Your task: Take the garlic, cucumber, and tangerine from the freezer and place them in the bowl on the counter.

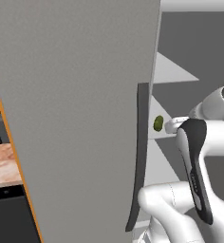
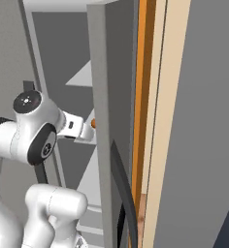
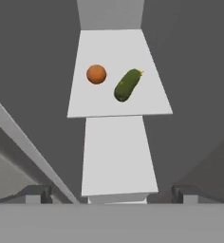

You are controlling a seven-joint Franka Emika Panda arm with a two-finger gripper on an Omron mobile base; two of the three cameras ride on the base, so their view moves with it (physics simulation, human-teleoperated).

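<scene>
The freezer's grey door (image 1: 85,118) stands open, and my arm reaches into the compartment. In the hand view a round orange tangerine (image 3: 96,74) and a stubby dark green cucumber (image 3: 127,85) lie side by side on a pale shelf (image 3: 118,102), the tangerine to the left. My gripper (image 3: 111,193) is open, well short of that shelf, with nothing between its fingers. From the left base the cucumber (image 1: 158,123) shows just ahead of my hand. From the right base the tangerine (image 2: 93,123) peeks out beside the door edge. The garlic and the bowl are out of view.
A second pale shelf (image 3: 118,156) lies nearer to the hand, below the one with the food. Dark grey freezer walls (image 3: 194,95) close in on both sides. A strip of the marbled counter (image 1: 2,163) shows left of the door. An orange cabinet edge (image 2: 143,97) runs right of the freezer.
</scene>
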